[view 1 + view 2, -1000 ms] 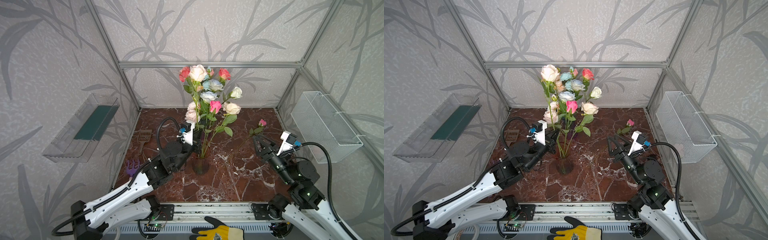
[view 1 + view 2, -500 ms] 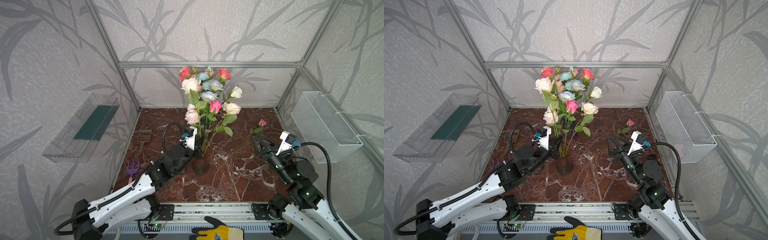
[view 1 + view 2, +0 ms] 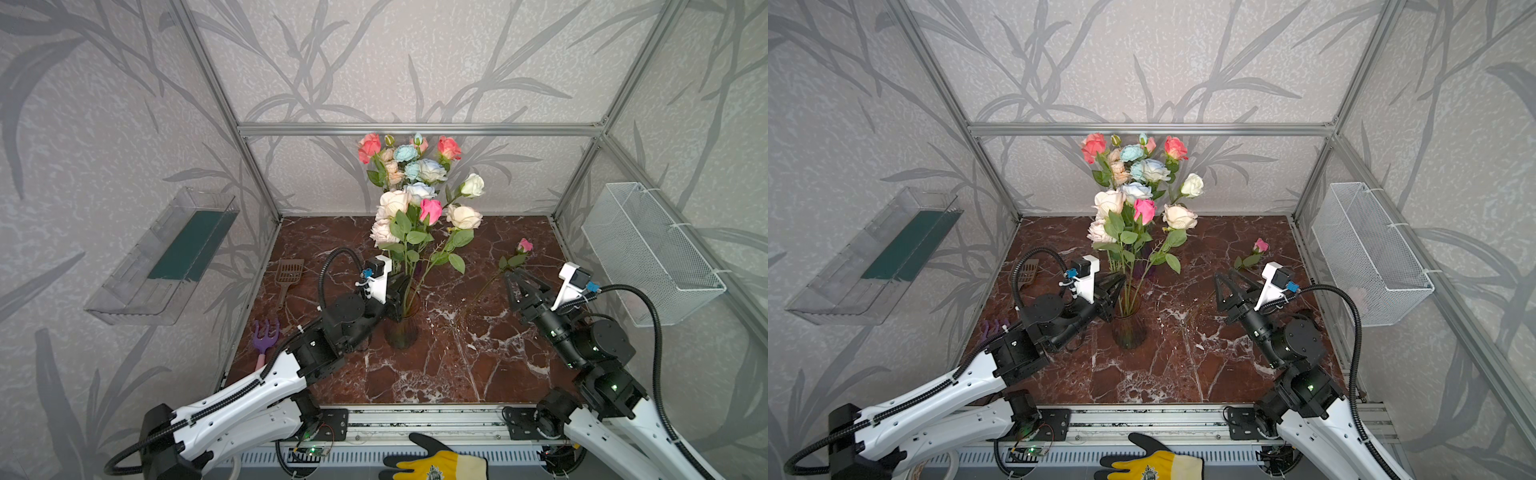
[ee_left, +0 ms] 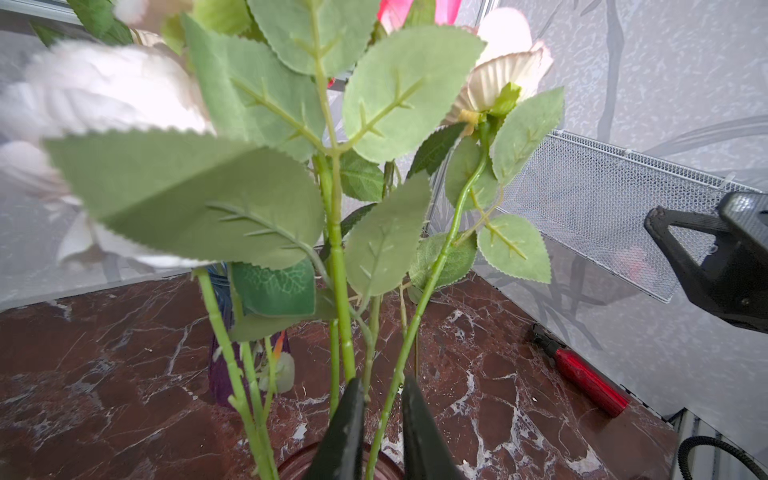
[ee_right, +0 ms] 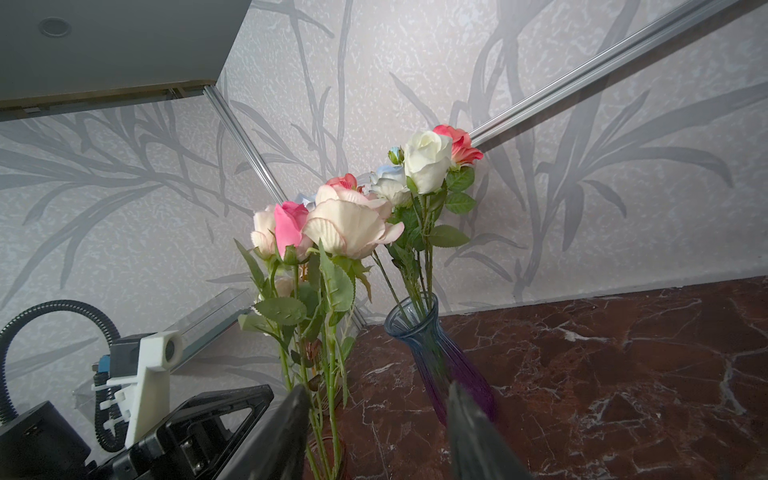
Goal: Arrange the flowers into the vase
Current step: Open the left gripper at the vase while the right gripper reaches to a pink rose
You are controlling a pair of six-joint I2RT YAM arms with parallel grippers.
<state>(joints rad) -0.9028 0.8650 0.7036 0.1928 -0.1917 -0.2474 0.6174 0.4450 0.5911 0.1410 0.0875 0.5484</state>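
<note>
Straddling stems [image 4: 337,266] above vase [image 3: 1128,329] rim, left gripper [image 4: 382,381]

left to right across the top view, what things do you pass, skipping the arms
clear wall tray → purple rake → brown glass vase → loose pink rose on the floor → white mesh basket

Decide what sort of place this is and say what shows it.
Likely a robot test cell: silver aluminium frame bars edge leaf-printed grey wall panels, and two white-and-black robot arms stand on a front metal rail.
</note>
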